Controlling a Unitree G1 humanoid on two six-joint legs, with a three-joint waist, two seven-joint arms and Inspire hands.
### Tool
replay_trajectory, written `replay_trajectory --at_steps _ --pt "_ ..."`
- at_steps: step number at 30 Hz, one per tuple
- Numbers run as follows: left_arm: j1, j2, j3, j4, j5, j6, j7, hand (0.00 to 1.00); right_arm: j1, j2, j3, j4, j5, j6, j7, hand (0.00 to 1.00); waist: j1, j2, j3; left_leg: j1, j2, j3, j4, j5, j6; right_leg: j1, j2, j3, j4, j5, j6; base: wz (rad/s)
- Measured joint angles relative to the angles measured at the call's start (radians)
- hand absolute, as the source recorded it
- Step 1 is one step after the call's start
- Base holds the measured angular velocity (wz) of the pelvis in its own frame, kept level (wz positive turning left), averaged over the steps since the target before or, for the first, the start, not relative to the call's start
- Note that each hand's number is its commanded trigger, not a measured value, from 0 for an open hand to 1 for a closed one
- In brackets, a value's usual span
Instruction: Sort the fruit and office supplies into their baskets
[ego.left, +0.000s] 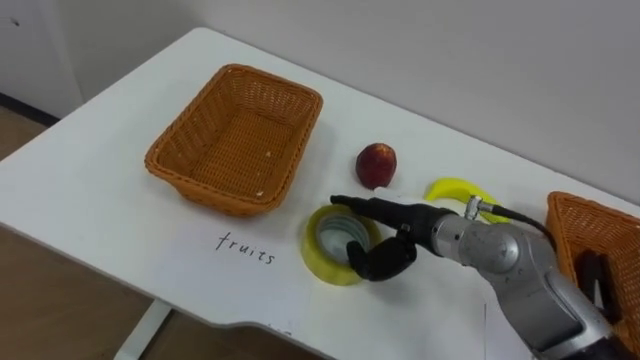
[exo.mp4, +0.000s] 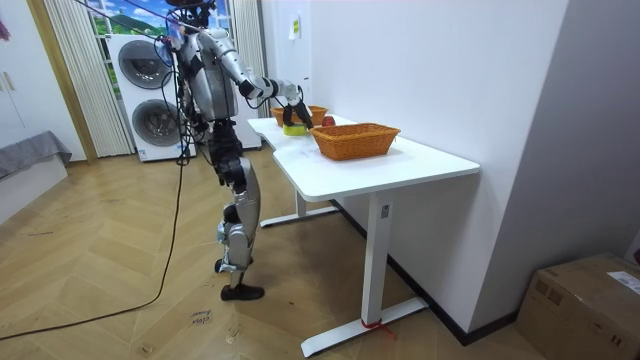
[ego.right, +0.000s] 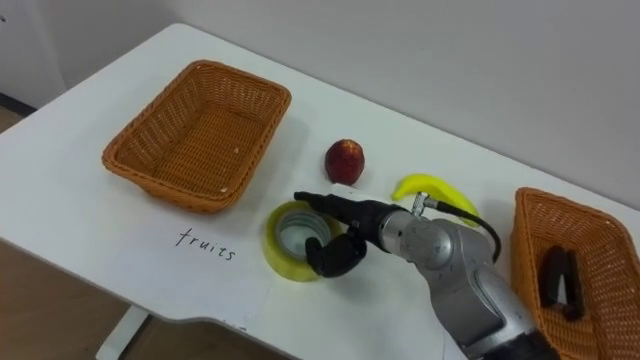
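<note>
While the robot stands upright at the long edge of the white counter, as the room view shows, its right arm reaches forward over the top. The right robot hand is spread wide over a yellow tape roll. Its long fingers run straight across the roll's far rim, and the bent thumb sits at the near right rim. The roll lies flat on the counter, its hollow centre facing up, and is not lifted.

Left of the robot hand and further from the robot stands an empty wicker basket, well apart from the roll. A handwritten label is marked on the counter just left of the roll, between the basket and the counter's near edge.

Just beyond the fingertips, a red peach rests alone on the counter, apart from both the hand and the basket. A yellow banana lies beyond the wrist, to the right of the peach, and the forearm partly covers it.

To the right of the robot hand, past the forearm, a second wicker basket stands at the counter's end. It holds a black stapler, which lies along the basket floor. Both fruits and the tape roll lie outside the baskets.

In the room view, two stacked washing machines stand behind the robot.
</note>
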Motion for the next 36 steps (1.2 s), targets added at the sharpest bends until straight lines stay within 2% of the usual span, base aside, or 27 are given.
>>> replay_trajectory --at_steps 2,7,22,29,30,31,32,36 --pt "-0.001 0.004 0.0 0.007 0.0 -0.001 -0.001 0.0 -0.014 0.0 0.001 0.027 0.004 -0.005 0.008 0.0 0.001 -0.001 0.001 0.011 0.0 -0.001 -0.001 0.0 0.0 0.013 0.0 -0.001 -0.003 0.0 0.0 0.02" --pt "-0.001 0.028 0.007 0.034 0.002 -0.01 -0.002 0.0 -0.035 0.0 -0.001 0.06 0.005 -0.009 0.022 0.0 0.015 -0.022 0.0114 0.026 -0.001 -0.007 -0.002 0.0 -0.001 0.036 0.003 -0.004 -0.017 0.0 0.0 0.01" --pt "-0.005 0.031 0.006 0.061 0.0 -0.031 -0.004 0.0 -0.035 -0.001 -0.012 0.074 0.01 -0.048 0.036 0.0 0.012 -0.025 0.0108 0.03 -0.001 -0.005 -0.005 0.0 -0.001 0.043 0.005 -0.003 -0.032 0.0 -0.001 0.0" --pt "-0.004 0.031 0.007 0.061 0.001 -0.04 -0.005 0.0 -0.042 -0.001 -0.012 0.097 0.018 -0.055 0.032 0.0 0.021 -0.025 0.0108 0.043 -0.001 -0.001 -0.014 0.0 -0.001 0.049 0.006 0.002 -0.031 0.0 -0.001 -0.01" --pt "-0.005 0.031 0.007 0.061 0.001 -0.04 -0.005 0.0 -0.048 -0.001 -0.012 0.104 0.021 -0.058 0.033 0.14 0.021 -0.025 0.0109 0.043 -0.001 -0.001 -0.015 0.0 -0.001 0.049 0.006 0.002 -0.031 0.0 -0.001 0.0" --pt "-0.005 0.031 0.007 0.061 0.001 -0.04 -0.005 0.0 -0.05 -0.001 -0.012 0.107 0.024 -0.058 0.035 0.83 0.022 -0.025 0.0108 0.044 -0.001 -0.001 -0.015 0.0 -0.001 0.049 0.006 0.002 -0.031 0.0 -0.001 0.0" --pt "-0.005 0.031 0.007 0.061 0.001 -0.04 -0.005 0.0 -0.05 -0.001 -0.012 0.107 0.024 -0.058 0.035 1.0 0.022 -0.025 0.0108 0.044 -0.001 -0.001 -0.015 0.0 -0.001 0.049 0.006 0.002 -0.031 0.0 -0.001 0.0" --pt "-0.006 0.031 0.007 0.061 0.001 -0.04 -0.007 0.0 -0.054 0.0 -0.017 0.114 0.031 -0.06 0.012 1.0 0.024 -0.025 0.0108 0.044 -0.001 0.0 -0.017 0.0 -0.001 0.048 0.006 0.002 -0.031 0.0 -0.001 0.0"
